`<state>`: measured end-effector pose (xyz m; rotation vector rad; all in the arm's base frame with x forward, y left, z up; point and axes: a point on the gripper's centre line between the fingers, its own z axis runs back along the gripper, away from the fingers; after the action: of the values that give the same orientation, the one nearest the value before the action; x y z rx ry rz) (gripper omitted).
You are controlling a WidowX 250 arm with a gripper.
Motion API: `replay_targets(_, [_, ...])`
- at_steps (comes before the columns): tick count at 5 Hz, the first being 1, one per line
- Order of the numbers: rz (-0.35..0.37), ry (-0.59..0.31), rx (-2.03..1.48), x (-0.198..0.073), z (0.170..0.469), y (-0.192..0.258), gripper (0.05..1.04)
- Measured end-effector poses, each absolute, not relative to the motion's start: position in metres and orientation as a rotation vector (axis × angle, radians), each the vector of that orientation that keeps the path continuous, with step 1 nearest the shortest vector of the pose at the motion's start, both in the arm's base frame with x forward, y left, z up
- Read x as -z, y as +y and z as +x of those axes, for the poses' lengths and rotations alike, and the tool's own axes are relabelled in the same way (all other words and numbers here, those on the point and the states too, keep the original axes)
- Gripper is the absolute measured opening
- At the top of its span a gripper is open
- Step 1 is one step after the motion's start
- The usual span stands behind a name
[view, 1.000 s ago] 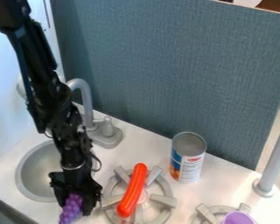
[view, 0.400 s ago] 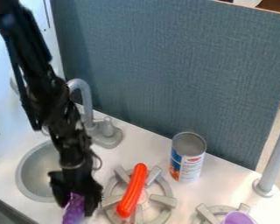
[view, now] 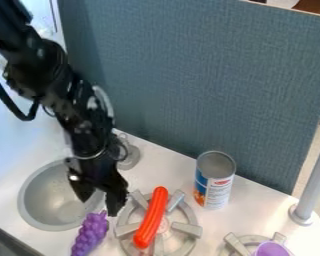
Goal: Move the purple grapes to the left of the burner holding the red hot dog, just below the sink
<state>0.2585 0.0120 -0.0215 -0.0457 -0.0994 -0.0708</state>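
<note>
Black gripper hangs near top of purple grapes; jaws spread apart; grapes lie on white table between round sink and stove ring; red hot dog rests on ring; can stands nearby

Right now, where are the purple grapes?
In the camera view, the purple grapes lie at the bottom, left of centre, just below the open fingers, between the sink and the burner.

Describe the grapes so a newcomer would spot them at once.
Find the round sink, left of the burner in the picture. Near its lower right rim, just below the open fingers, are the purple grapes, knobbly unlike the smooth purple cup.
</note>
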Motion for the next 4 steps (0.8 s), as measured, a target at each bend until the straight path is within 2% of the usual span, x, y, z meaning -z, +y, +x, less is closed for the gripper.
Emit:
replay_targets(1, [-0.037, -0.151, 0.212, 0.009, 0.302, -0.024, 1.003])
replay_targets(3, [-0.036, -0.133, 0.408, 0.018, 0.362, -0.097, 1.003])
replay_targets(4, [-0.022, -0.12, 0.464, 0.012, 0.364, -0.11, 1.003])
